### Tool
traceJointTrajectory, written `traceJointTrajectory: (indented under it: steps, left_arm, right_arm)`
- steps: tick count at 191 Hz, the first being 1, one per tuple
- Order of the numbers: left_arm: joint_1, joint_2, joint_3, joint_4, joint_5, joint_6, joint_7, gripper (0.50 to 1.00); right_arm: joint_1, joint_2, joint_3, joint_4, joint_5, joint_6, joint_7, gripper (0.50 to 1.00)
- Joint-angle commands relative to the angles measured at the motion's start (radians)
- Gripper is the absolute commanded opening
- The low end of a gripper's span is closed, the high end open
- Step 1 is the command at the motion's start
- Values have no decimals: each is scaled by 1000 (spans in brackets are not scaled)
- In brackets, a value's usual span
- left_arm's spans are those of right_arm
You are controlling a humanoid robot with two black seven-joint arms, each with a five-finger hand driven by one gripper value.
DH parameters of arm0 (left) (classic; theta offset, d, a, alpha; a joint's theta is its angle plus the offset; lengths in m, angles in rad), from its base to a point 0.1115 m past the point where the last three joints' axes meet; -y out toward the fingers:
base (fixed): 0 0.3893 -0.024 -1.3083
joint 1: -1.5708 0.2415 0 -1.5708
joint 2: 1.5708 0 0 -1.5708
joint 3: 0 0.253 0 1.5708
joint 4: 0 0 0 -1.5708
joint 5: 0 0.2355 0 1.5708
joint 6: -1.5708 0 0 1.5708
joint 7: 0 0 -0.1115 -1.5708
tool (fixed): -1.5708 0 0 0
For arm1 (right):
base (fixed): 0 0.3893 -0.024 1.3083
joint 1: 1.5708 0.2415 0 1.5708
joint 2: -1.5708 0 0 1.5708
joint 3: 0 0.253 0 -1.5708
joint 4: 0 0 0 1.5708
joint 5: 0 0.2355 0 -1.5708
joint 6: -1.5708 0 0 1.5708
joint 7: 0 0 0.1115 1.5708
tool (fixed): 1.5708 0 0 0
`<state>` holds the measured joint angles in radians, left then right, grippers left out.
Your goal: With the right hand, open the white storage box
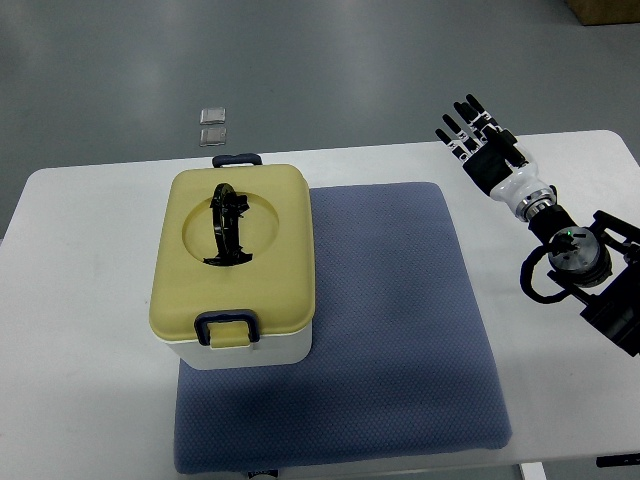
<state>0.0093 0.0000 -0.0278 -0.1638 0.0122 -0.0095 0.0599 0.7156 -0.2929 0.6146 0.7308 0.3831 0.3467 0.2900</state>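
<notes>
A white storage box (255, 352) with a pale yellow lid (240, 250) stands on the left part of a blue mat (400, 320). The lid is closed, with a black handle (228, 225) lying in its round recess. A dark blue latch (228, 328) sits at the near edge and another (237, 159) at the far edge. My right hand (478, 135) is raised over the table's far right, well to the right of the box, fingers spread and holding nothing. The left arm does not show.
The mat lies on a white table (80, 300). Two small clear square pieces (213, 124) lie on the grey floor beyond the table's far edge. A brown box corner (605, 10) shows at the top right.
</notes>
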Motion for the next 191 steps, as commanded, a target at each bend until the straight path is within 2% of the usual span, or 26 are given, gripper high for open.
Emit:
traceJointTrajectory:
  steps: [1, 43, 62, 105, 133, 149, 161, 162, 191]
  left_arm:
    - [0, 0, 2, 0, 0, -6, 1, 1000]
    - [-2, 0, 0, 0, 0, -3, 0, 1000]
    - [-3, 0, 2, 1, 0, -1, 0, 1000]
    - [-3, 0, 2, 0, 0, -6, 0, 1000]
    - [-3, 0, 5, -10, 0, -7, 1, 1000]
    - [-3, 0, 5, -14, 2, -9, 1, 1000]
    - [-3, 0, 5, -16, 2, -9, 1, 1000]
    - [-3, 0, 6, -19, 2, -10, 1, 1000]
    - [-5, 0, 6, -34, 2, -10, 1, 1000]
  right_arm:
    - [-1, 0, 1, -1, 0, 0, 0, 930]
    - [1, -3, -12, -1, -24, -2, -2, 930]
    - [15, -8, -19, 2, -115, 0, -5, 930]
    - [150, -26, -22, 21, -644, 43, -15, 928]
    - [289, -87, -24, 94, -1188, 147, -15, 928]
    - [373, -89, -35, 114, -1428, 216, -15, 928]
    - [384, -89, -41, 116, -1452, 225, -15, 928]
    - [451, -97, -73, 128, -1550, 264, -15, 928]
    - [653, -117, -240, 214, -1705, 264, -14, 928]
